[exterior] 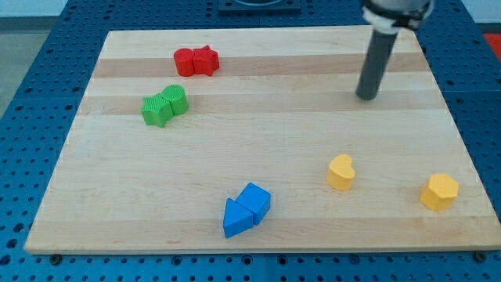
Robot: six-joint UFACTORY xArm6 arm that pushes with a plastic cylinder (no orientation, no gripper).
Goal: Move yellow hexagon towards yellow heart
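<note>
The yellow hexagon [439,191] lies near the board's lower right corner. The yellow heart [340,171] lies to its left, a clear gap between them. My tip [365,96] rests on the board in the upper right part, well above both yellow blocks and a little right of the heart. It touches no block.
Two red blocks [196,61] sit side by side near the view's top. Two green blocks [164,106] sit touching at the left. A blue cube and a blue triangle [245,210] sit together near the bottom edge. The wooden board [258,133] lies on a blue pegboard surface.
</note>
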